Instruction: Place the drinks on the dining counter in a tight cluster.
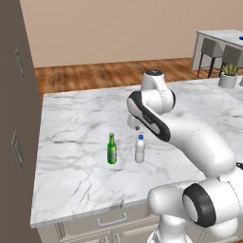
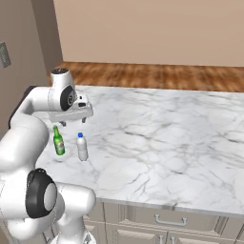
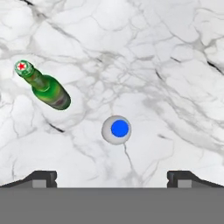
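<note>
Two drinks stand upright on a marble-topped cabinet (image 1: 76,137). The slim green glass bottle (image 1: 112,149) (image 2: 58,141) (image 3: 46,87) is to the left of the clear bottle with a blue cap (image 1: 140,150) (image 2: 82,147) (image 3: 117,129), a small gap apart. My gripper (image 1: 134,126) (image 2: 74,119) (image 3: 113,179) hangs above the clear bottle, pointing down, open and holding nothing. In the hand view the blue cap lies midway between the two fingertips (image 3: 41,177), a little ahead of them. The dining counter (image 1: 220,34) with grey stools (image 1: 211,47) stands far off at the upper right.
A tall brown cabinet (image 1: 14,118) walls the marble top's left side. A potted plant (image 1: 228,76) stands at its far right. Drawers (image 1: 111,220) (image 2: 169,220) run under the front edge. Wood floor (image 2: 157,76) lies beyond the far edge.
</note>
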